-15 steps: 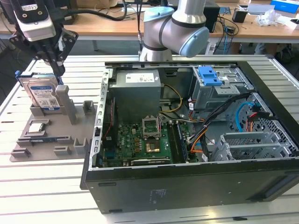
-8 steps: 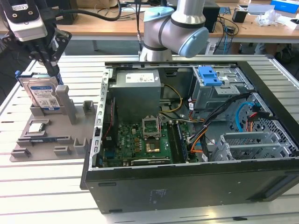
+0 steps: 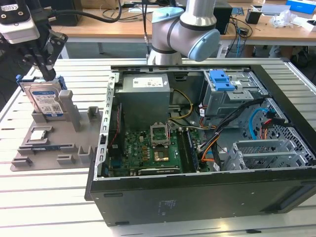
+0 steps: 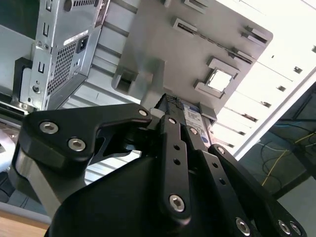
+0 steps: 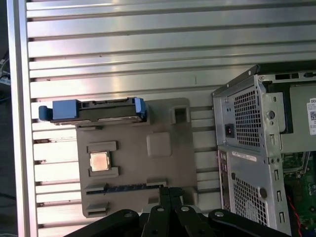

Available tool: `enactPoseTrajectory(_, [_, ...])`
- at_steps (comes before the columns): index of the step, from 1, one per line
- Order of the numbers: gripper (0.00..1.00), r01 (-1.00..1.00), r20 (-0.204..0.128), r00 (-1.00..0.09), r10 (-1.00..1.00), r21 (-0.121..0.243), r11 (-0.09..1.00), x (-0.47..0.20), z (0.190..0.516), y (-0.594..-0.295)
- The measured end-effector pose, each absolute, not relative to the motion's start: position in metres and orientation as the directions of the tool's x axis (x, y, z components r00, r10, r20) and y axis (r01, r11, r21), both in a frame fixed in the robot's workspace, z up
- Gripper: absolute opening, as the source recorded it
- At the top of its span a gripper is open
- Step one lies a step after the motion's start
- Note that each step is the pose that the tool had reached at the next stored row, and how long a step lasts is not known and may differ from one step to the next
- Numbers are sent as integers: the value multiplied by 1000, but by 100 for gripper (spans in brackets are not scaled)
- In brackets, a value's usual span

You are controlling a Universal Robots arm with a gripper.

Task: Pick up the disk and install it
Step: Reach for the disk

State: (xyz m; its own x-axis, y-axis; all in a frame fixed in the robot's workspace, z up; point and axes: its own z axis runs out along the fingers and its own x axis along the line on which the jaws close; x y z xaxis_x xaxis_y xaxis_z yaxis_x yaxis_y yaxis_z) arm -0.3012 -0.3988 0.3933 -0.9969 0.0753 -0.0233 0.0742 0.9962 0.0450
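Disk position: the disk (image 3: 45, 101) stands on edge in a slot at the far corner of the tray (image 3: 74, 148), label facing the exterior camera, blue rails along its edges.
Gripper position: the gripper (image 3: 50, 75) hangs above the tray, clear of the disk, towards its end on the exterior view's right.
Gripper state: apart or clamped, I cannot tell.
Second wrist view: the disk (image 4: 193, 118) shows just past the gripper (image 4: 165, 116), with the tray (image 4: 163, 44) beyond.
First wrist view: the disk (image 5: 98, 111) is seen edge-on along one side of the tray (image 5: 187, 163). One blue end sticks out past the tray's edge, towards the rim of the table (image 5: 123, 49). The gripper (image 5: 168, 190) sits over the opposite side of the tray.
Near obstacles: a grey post (image 3: 71, 111) rises just beside the disk on the exterior view's right.
Also on tray: a CPU (image 3: 39, 134) and a RAM stick (image 3: 47, 146), both nearer the exterior camera than the disk.
Case: an open case (image 3: 197, 197) lies to the exterior view's right, close to the tray, with a narrow strip of table between them.
Inside case: a blue caddy (image 3: 220, 80) sits on the drive bay (image 3: 232, 96) at the far side.
Open room: bare slats of the table (image 3: 49, 197) run beyond the disk and in front of the tray.
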Motion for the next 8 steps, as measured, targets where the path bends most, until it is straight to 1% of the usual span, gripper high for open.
enactPoseTrajectory(8, [11,74,-23,-997,75,45,996,-320,393,-399])
